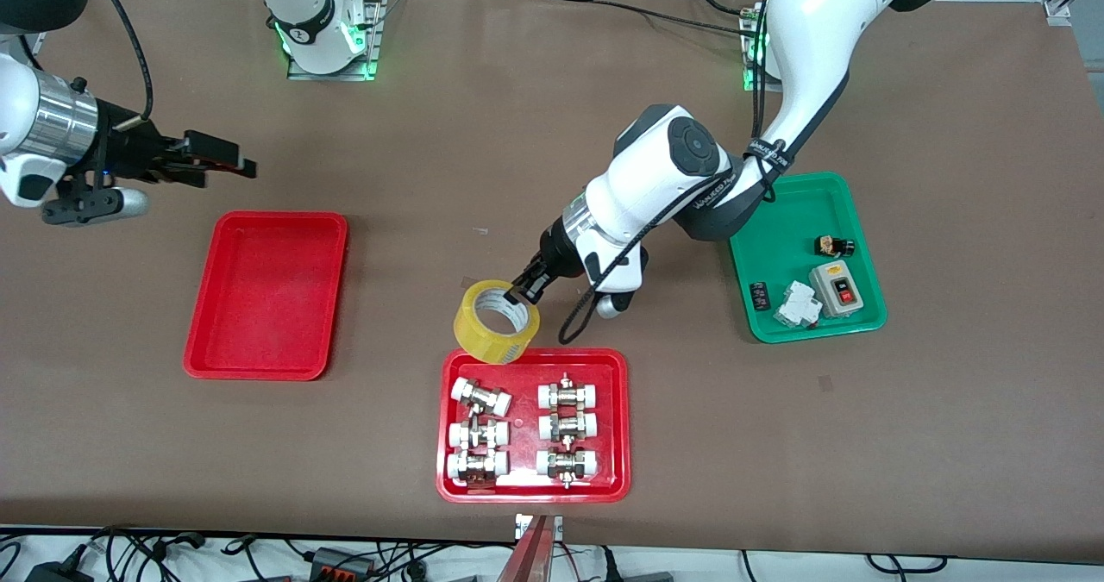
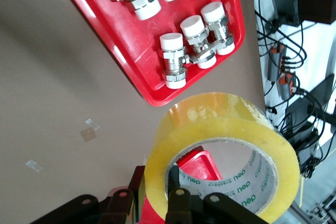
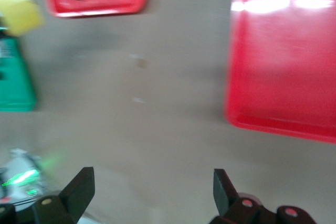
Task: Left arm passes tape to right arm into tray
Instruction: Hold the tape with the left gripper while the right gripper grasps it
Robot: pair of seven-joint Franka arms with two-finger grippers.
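1. The tape is up off the worktop, over the rim of the fittings tray, pinched through its wall by the left hand.
2. The right hand hangs wide open and empty by the tray, well apart from the tape toward the right arm's end, so the gap looks like what the handover hinges on.

Tape: glossy translucent yellow film on a whitish printed core. Tray: smooth red plastic, sheen on its floor. Fittings: bright metal with matt white plastic caps, in a second glossy red tray. Green tray: smooth plastic. Desk: matt brown covering. Left tool: black, matt.
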